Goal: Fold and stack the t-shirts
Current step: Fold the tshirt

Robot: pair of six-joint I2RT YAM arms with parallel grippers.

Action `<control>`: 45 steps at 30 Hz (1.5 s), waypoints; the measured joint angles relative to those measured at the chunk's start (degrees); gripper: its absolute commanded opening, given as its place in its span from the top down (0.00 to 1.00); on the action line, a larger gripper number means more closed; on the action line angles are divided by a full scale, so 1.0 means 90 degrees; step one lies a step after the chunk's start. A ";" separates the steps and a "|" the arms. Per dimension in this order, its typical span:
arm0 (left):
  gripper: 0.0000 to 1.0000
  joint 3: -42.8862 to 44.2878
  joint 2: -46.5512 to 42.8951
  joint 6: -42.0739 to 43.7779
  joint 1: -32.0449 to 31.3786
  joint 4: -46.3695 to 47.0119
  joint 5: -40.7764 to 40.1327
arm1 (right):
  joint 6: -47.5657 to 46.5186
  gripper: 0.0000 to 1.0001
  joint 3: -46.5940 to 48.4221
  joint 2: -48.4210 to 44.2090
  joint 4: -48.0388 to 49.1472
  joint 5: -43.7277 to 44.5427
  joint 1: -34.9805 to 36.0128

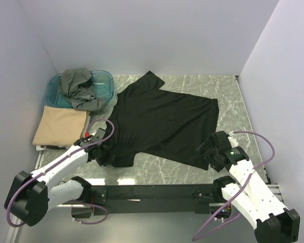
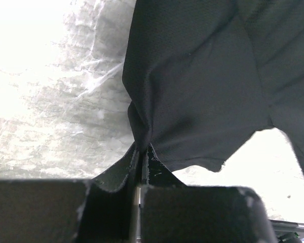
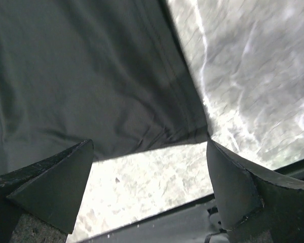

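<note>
While the translucent teal tub (image 1: 107, 86) holds one crumpled grey-olive t-shirt (image 1: 78, 87), I count three shirts in all: a tan t-shirt (image 1: 61, 126) folded into a flat rectangle just beside the tub, and a black t-shirt (image 1: 164, 119) spread soft and matte on the marbled tabletop (image 1: 228, 101). My left gripper (image 2: 141, 159) is clenched on the black t-shirt's near-left edge; my right gripper (image 3: 148, 152) stands released, spread wide above its hem corner.

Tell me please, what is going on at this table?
A black shirt lies spread on the table. The robot's left hand pinches its near left edge; the right hand is open at its near right corner. A tan shirt lies folded at the left, and a grey shirt sits crumpled in the tub behind it.
</note>
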 measured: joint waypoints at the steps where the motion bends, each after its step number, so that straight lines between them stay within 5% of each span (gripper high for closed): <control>1: 0.96 0.0000 0.0049 -0.0002 0.0000 -0.0005 0.0007 | 0.0000 0.04 -0.0005 0.0049 0.0000 -0.0114 0.0000; 12: 0.99 0.0000 0.0114 -0.0002 -0.0005 -0.0012 0.0112 | -0.0044 0.11 -0.0189 0.0867 -0.0039 -0.0556 -0.0002; 21: 0.99 0.0000 -0.0194 0.0000 -0.0005 -0.0024 0.0107 | 0.0112 0.28 -0.0731 0.0896 0.0216 -0.0612 -0.0466; 25: 0.99 0.0000 -0.0272 0.0002 -0.0005 -0.0022 0.0109 | 0.0075 0.55 -0.0760 0.0913 0.0296 -0.0641 -0.0602; 34: 0.99 0.0000 -0.0279 0.0000 -0.0005 -0.0024 0.0109 | -0.0034 1.00 -0.0789 0.0967 0.0471 -0.0644 -0.0658; 45: 0.99 0.0000 -0.0726 -0.0041 -0.0005 -0.0304 0.0085 | -0.0068 1.00 -0.0806 0.0420 0.0136 -0.1049 -0.0685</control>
